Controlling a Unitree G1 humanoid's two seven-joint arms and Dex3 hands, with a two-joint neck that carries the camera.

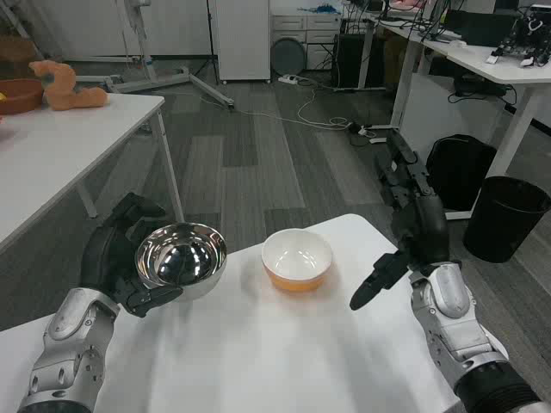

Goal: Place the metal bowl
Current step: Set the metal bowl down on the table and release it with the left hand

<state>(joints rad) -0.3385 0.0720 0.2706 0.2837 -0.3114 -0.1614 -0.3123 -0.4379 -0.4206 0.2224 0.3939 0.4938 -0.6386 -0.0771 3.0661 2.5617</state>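
Shiny metal bowl sits in our left hand — fingers wrapped round it, at the white table's left edge. We have not put it down yet, maybe by the orange bowl — our right hand is open, holding nothing.

The left hand curls its fingers around the metal bowl, gripping it from the side. The right hand is raised edge-on, fingers extended and spread, holding nothing.

A mirror-silver bowl, a white-inside orange bowl, black hands on silver forearms, white table, black bin.
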